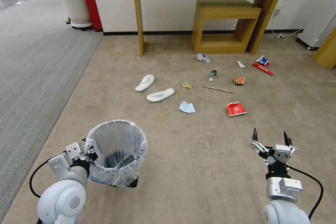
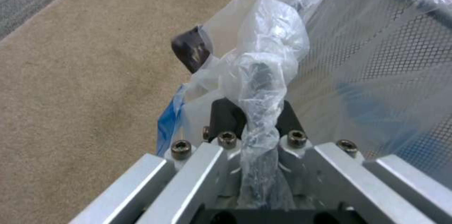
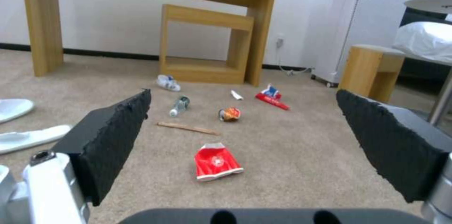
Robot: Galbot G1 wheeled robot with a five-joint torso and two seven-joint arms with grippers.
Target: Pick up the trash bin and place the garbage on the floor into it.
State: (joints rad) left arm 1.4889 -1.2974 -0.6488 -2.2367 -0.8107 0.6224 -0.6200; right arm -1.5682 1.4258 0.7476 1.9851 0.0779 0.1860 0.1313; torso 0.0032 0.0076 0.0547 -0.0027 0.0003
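— Which step?
— Bin is picked up: left tool (image 2: 245, 121) is clamped on the trash bin (image 1: 117, 152) rim; right tool (image 1: 271, 140) gapes wide, empty.
— Next?
— Probably the red paper bowl (image 3: 216, 162) just ahead of it on the floor (image 1: 196, 154); slippers (image 1: 154, 89) lie farther.

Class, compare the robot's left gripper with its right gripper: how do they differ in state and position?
The left gripper is shut on the rim of the small round black bin lined with a translucent plastic bag; the right gripper is open and holds nothing. Left grips the bin; right hangs over bare beige carpet. Both sit well above the floor.
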